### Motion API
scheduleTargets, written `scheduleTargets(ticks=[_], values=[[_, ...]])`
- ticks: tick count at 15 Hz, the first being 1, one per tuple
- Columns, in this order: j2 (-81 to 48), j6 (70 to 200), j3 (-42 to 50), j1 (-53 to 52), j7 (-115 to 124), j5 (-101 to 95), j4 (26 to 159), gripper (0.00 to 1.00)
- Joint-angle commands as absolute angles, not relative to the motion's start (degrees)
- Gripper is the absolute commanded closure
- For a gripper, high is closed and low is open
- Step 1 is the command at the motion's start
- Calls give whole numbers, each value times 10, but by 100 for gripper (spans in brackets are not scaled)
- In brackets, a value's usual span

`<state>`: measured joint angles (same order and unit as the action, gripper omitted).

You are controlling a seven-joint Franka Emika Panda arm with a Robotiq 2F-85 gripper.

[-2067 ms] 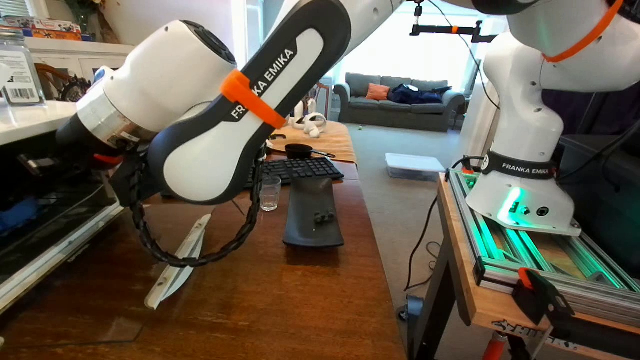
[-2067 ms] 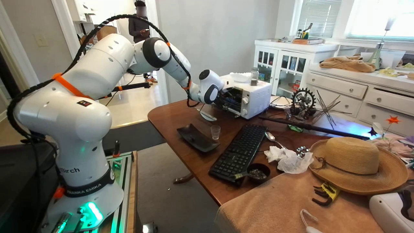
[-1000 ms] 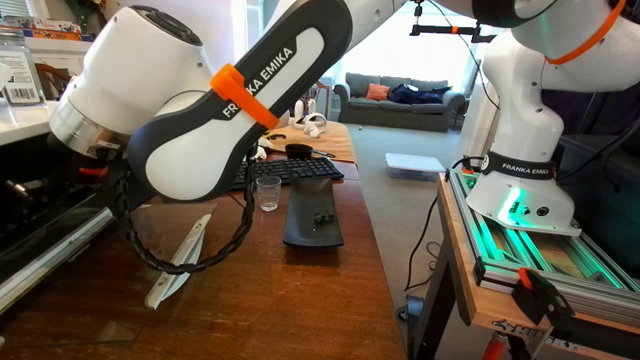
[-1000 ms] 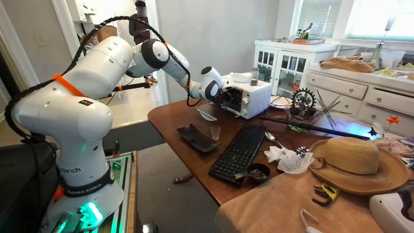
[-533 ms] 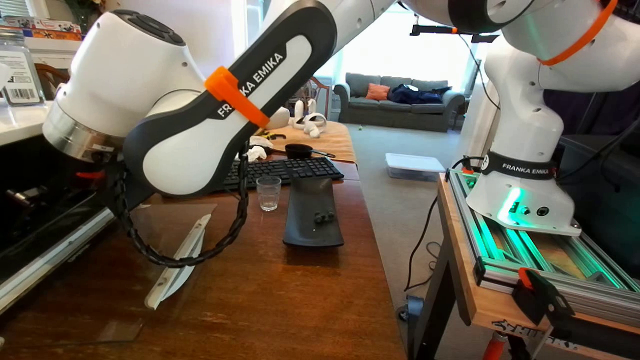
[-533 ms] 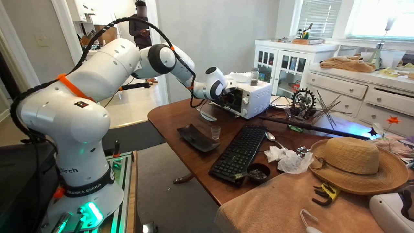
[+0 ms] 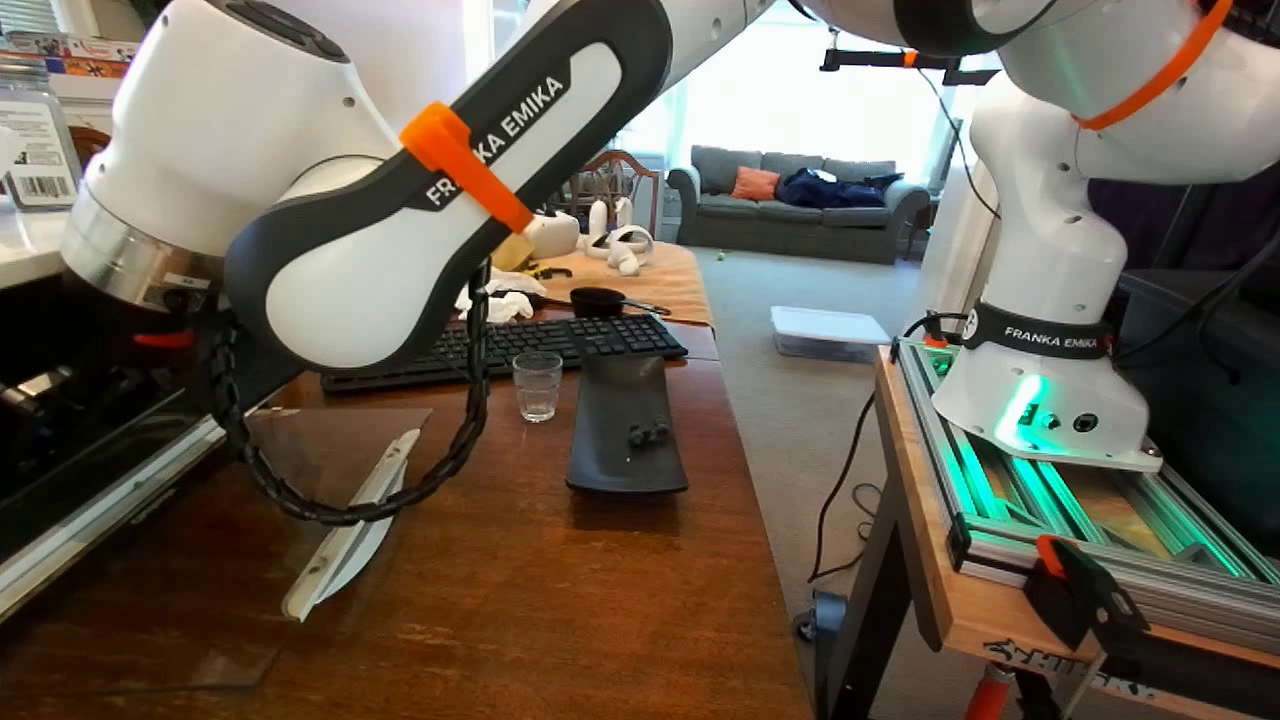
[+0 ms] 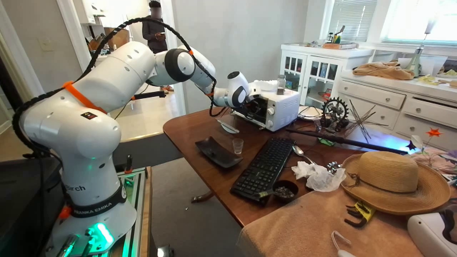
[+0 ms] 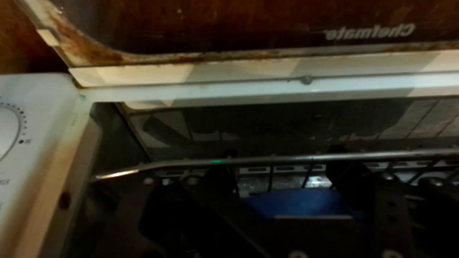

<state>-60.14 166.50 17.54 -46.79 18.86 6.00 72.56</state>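
My gripper (image 9: 281, 165) reaches into a white toaster oven (image 8: 282, 112) whose door is down. Seen from the wrist, its dark fingers (image 9: 346, 175) stand apart, with a gap between the tips. A smooth blue thing (image 9: 297, 200) shows between them; too dark to tell whether the pads touch it. Past the fingers lie a wire rack with a metal front bar (image 9: 287, 158) and the oven's back wall. The glass door (image 9: 229, 25) bears mirrored lettering. In both exterior views the oven's dark inside mostly hides the fingers, while the white door handle (image 7: 345, 540) lies over the table.
A control panel (image 9: 36, 118) with a dial flanks the oven opening. On the table are a black tray (image 7: 625, 440), a drinking glass (image 7: 538, 388) and a keyboard (image 8: 266, 166). A jar (image 8: 281, 84) stands on the oven. Farther off are a straw hat (image 8: 387, 171) and crumpled white paper (image 8: 321, 176).
The hand has gone farther into the oven over these two seconds, the wrist body tipping more upright. In the last half second it shifted slightly, and the door handle's near end moved a little.
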Motion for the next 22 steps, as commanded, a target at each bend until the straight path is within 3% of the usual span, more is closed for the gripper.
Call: scheduleTargets(ticks=[1, 13, 22], values=[[-593, 1645, 174, -469, 190, 62, 751, 58], [-474, 1632, 33, -407, 78, 79, 923, 58], [-395, 1681, -109, -271, 72, 65, 1047, 58]])
